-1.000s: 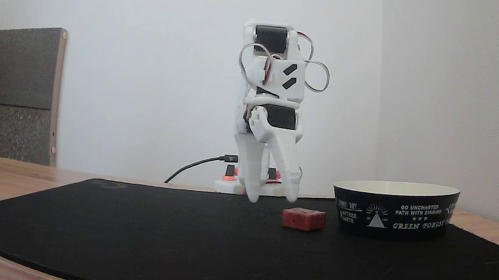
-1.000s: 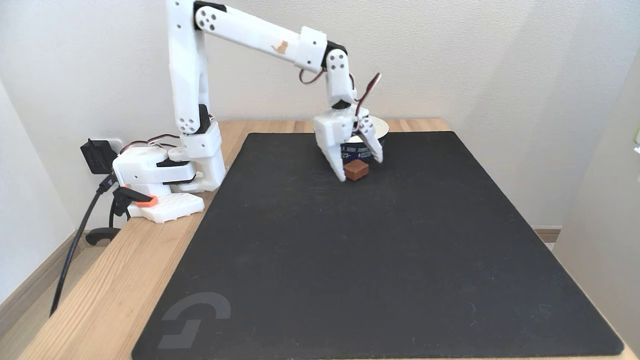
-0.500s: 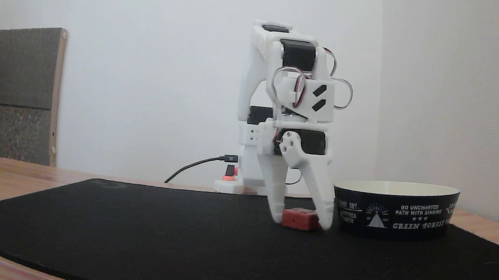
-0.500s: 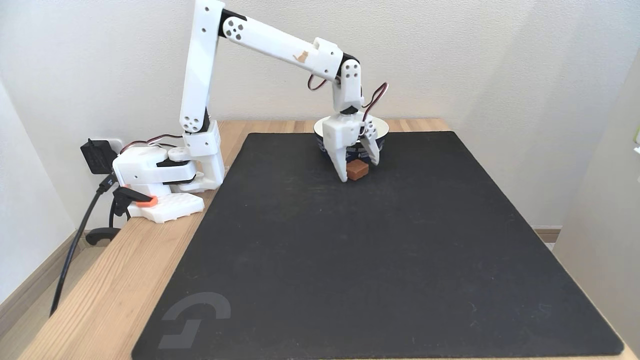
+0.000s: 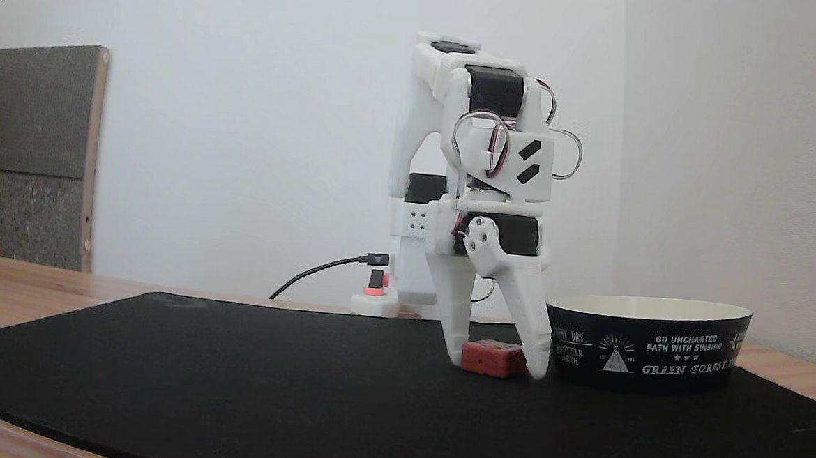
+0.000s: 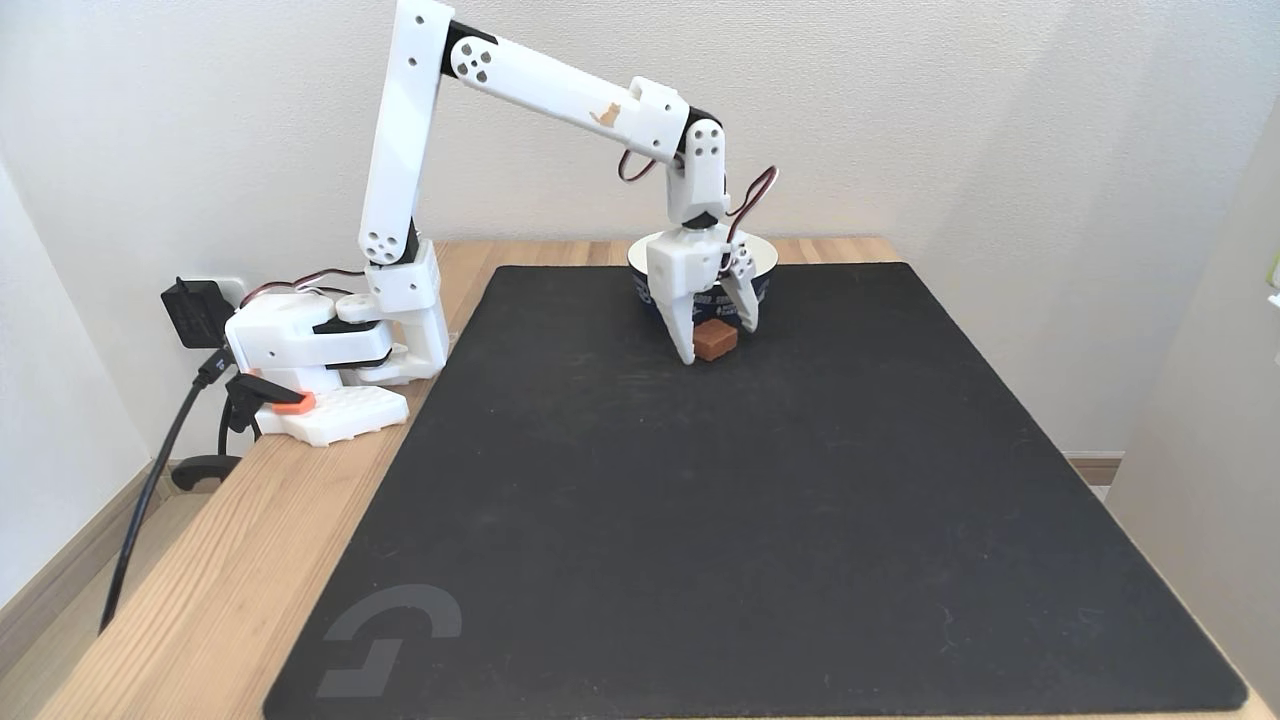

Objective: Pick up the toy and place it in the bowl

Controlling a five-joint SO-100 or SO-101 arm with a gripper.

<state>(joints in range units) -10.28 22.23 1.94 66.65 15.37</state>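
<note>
One white arm, one toy, one bowl on one black mat over the wooden tabletop [image 6: 250, 520]. The gripper [image 5: 497, 366] [image 6: 716, 341] is lowered to the mat [image 6: 700, 520], its jaws apart and straddling the single red toy [image 5: 490, 357] [image 6: 714, 339], one fingertip at each end; whether either touches the block I cannot tell. The toy lies flat on the mat, just beside the black bowl [image 5: 646, 343] [image 6: 763, 255], which stands upright, cream inside, near the far edge of the mat.
</note>
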